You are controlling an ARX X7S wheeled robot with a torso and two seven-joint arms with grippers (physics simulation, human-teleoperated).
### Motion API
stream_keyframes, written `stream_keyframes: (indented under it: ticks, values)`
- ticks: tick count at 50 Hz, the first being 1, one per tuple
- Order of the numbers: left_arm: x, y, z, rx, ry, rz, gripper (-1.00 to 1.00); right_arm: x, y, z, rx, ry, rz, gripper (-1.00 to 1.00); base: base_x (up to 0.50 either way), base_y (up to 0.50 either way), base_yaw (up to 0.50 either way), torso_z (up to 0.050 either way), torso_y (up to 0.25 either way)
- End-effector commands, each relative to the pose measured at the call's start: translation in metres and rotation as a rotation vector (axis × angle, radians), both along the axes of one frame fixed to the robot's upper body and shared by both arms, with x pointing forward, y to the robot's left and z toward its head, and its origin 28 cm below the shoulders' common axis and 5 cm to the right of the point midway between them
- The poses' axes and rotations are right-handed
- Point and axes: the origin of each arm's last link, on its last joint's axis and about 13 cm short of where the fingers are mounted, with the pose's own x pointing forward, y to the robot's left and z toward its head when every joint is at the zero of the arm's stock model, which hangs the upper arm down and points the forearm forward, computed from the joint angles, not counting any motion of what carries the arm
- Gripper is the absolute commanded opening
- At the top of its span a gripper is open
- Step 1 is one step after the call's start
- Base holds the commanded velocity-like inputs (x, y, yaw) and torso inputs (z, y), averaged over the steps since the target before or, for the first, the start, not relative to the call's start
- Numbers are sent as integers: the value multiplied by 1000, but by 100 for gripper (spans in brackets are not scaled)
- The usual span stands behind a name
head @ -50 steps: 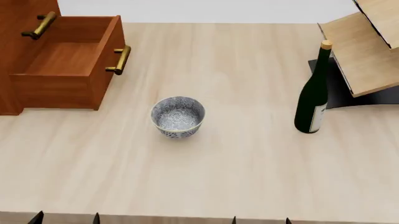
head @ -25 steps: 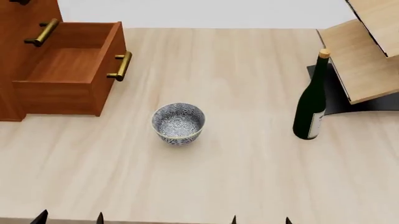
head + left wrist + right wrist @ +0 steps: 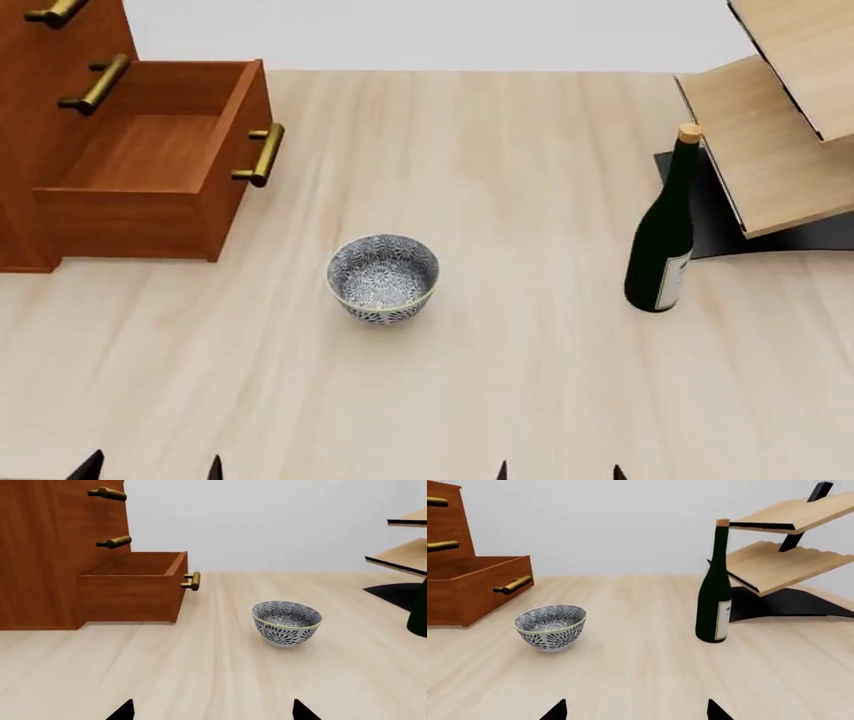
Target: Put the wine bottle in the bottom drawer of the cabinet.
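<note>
The wine bottle point(image 3: 662, 235) point(image 3: 715, 585) stands upright on the table at the right, dark green with a tan cork and white label, just in front of the rack. The cabinet point(image 3: 54, 60) point(image 3: 47, 555) is at the far left, and its bottom drawer point(image 3: 147, 165) point(image 3: 137, 587) point(image 3: 474, 585) is pulled out and holds nothing. My left gripper point(image 3: 150, 467) point(image 3: 212, 711) and right gripper point(image 3: 558, 470) point(image 3: 635, 710) hover at the near table edge, both open with nothing between the tips. Both are far from the bottle.
A blue-patterned bowl point(image 3: 382, 278) point(image 3: 287, 622) point(image 3: 551, 627) sits mid-table between drawer and bottle. A pale wooden rack point(image 3: 787, 110) point(image 3: 790, 555) on a black base stands at the far right behind the bottle.
The head view has shifted: cabinet, bowl and bottle all sit lower in the picture than a second ago. No object has moved on the table.
</note>
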Motion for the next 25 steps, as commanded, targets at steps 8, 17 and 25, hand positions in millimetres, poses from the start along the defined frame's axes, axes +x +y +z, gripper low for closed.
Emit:
stream_keyframes:
  ticks: [8, 17, 25]
  values:
    - [-2, -2, 1, 24, -4, -8, 100, 0, 0, 0, -6, 2, 5, 100, 0, 0, 0, 50, 1]
    - [-2, -3, 0, 24, -14, -17, 100, 1, 0, -1, -7, 2, 9, 100, 0, 0, 0, 31, 0]
    - [-2, -2, 0, 19, -14, -9, 100, 0, 1, 1, -10, 2, 16, 100, 0, 180, 0, 0, 0]
